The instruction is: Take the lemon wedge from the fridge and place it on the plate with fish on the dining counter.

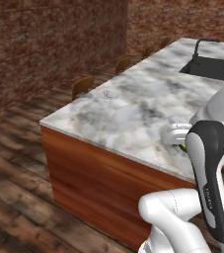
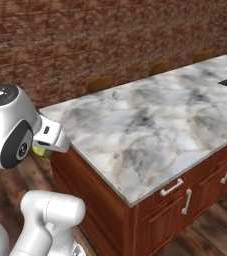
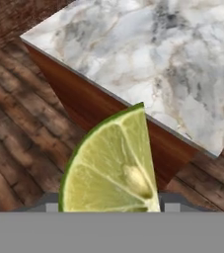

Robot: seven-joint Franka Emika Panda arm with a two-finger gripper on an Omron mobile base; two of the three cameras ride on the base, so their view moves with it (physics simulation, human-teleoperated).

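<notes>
My gripper (image 3: 111, 205) is shut on the lemon wedge (image 3: 111, 163), a yellow-green slice with a green rind that looms large in the hand view. From the base views the wedge (image 2: 43, 150) peeks out under the white hand, just off the near edge of the dining counter (image 1: 133, 113), above the wooden floor. A faint small pale round plate (image 1: 107, 94) lies near the counter's far edge, well away from the gripper (image 1: 181, 143). The fish is too small to make out. The fridge is out of view.
A black sink (image 1: 207, 67) with a dark faucet (image 1: 205, 43) is set in the far end of the slab. Wooden stools (image 1: 82, 85) stand along the far side by the brick wall. Drawers with pale handles (image 2: 172, 187) line the near side.
</notes>
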